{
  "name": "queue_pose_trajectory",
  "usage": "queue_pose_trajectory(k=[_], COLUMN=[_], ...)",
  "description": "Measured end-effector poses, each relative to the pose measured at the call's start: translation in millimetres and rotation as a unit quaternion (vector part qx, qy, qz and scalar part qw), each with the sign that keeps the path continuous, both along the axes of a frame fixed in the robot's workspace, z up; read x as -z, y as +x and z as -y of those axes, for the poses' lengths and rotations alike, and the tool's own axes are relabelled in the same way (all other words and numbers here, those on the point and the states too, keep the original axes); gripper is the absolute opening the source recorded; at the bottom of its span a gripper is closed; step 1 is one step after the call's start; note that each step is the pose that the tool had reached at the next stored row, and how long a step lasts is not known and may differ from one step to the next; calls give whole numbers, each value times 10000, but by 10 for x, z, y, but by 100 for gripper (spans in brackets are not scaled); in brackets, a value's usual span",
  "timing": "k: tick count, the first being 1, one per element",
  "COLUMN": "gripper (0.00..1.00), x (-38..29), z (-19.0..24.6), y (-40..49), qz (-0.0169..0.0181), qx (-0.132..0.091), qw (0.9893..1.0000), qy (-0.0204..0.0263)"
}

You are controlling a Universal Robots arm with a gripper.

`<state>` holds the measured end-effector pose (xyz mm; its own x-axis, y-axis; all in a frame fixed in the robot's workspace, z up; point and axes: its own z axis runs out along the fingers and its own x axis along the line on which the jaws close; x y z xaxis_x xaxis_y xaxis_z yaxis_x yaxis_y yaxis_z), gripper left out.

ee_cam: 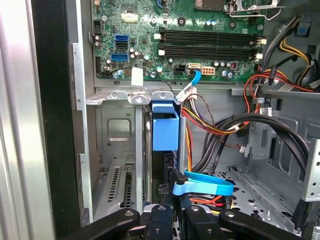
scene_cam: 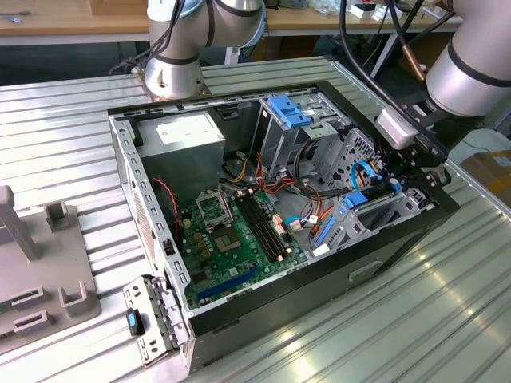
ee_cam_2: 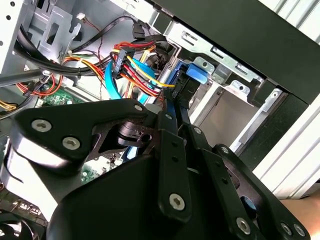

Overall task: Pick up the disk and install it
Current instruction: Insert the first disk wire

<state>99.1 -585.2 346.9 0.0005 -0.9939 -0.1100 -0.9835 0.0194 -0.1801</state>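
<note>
The disk (ee_cam: pixel 165 131) stands on edge inside the open computer case, a grey slab with bright blue plastic at its end. My gripper (ee_cam: pixel 176 220) is shut on it, its black fingers (ee_cam_2: pixel 170 145) pinching the thin slab from both sides. The disk (ee_cam_2: pixel 192 75) sits at the mouth of the grey metal drive bay (ee_cam: pixel 117 150) by the case's front wall. In the exterior view my gripper (scene_cam: pixel 397 179) reaches down into the case's right end, with the disk's blue rail (scene_cam: pixel 355 199) just below it, over the bay (scene_cam: pixel 383 215).
Red, yellow and black cables (ee_cam_2: pixel 135 60) and a flat blue cable (ee_cam: pixel 205 187) crowd the space beside the disk. The green motherboard (scene_cam: pixel 231 239) and power supply (scene_cam: pixel 188 136) fill the case's left. A blue-latched cage (scene_cam: pixel 287 110) stands behind. A second arm's base (scene_cam: pixel 172 72) is behind the case.
</note>
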Motion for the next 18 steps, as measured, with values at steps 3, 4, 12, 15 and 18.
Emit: queue_pose_trajectory(k=[3, 4, 12, 15, 18], gripper=[16, 16, 16, 16, 16], x=[1, 1, 30, 30, 8], z=[3, 4, 4, 4, 4], y=[-22, -22, -24, -25, -25], qz=[20, 25, 46, 47, 47], qx=[0, -1, 0, 0, 0], qw=[10000, 10000, 10000, 10000, 10000], qy=[16, 16, 16, 17, 17])
